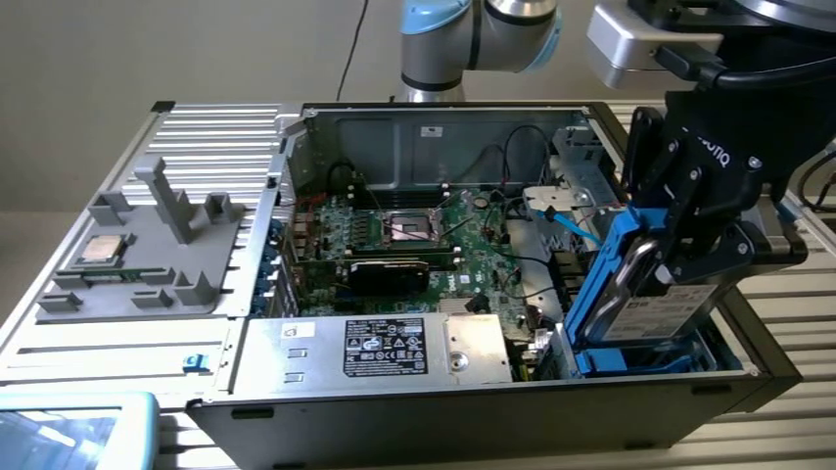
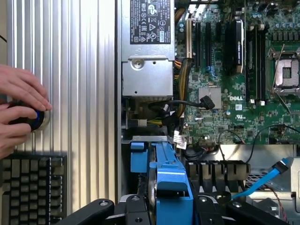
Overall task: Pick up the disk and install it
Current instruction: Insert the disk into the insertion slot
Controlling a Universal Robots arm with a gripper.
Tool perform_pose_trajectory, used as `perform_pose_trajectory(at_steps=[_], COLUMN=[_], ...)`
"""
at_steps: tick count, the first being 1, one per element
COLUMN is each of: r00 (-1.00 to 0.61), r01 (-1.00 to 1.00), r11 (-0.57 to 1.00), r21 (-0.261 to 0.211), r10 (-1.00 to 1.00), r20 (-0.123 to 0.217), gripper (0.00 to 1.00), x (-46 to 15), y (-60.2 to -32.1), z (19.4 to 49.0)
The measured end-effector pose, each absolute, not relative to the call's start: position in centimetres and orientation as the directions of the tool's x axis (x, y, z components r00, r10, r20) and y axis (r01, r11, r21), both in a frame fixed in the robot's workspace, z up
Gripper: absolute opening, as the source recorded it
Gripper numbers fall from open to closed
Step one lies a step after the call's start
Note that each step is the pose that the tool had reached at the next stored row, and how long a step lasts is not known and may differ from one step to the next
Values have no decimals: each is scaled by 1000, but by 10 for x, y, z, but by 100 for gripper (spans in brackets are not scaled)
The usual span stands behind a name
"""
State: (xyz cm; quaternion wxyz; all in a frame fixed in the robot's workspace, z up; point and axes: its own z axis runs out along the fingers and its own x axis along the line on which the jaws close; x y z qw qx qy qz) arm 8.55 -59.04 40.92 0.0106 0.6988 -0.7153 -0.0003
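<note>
Exterior view has the robot's black hand reaching down on a slight tilt at that view's right. It is pinched onto the flat silver-grey metal disk in its bright blue plastic carrier. The disk stands on edge, its lower end at the front corner of the open black computer case; I cannot tell if it is seated. Wrist view looks down along the carrier's blue edge and adds a person's fingers on a round blue-lit button on the ribbed metal surface, near a black keyboard.
</note>
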Motion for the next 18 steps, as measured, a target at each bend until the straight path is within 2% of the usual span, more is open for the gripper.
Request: perform_pose_trajectory(at_steps=[14, 16, 17, 18], r00=[-23, -23, -23, -23], r01=[-1000, -1000, -1000, -1000], r11=[23, 23, 23, 23], r21=[15, 15, 15, 15], r10=[-1000, -1000, -1000, -1000], r20=[15, 15, 15, 15], gripper=[37, 38, 45, 45], x=[86, 86, 85, 86], y=[-590, -590, -590, -590], z=[402, 401, 401, 401])
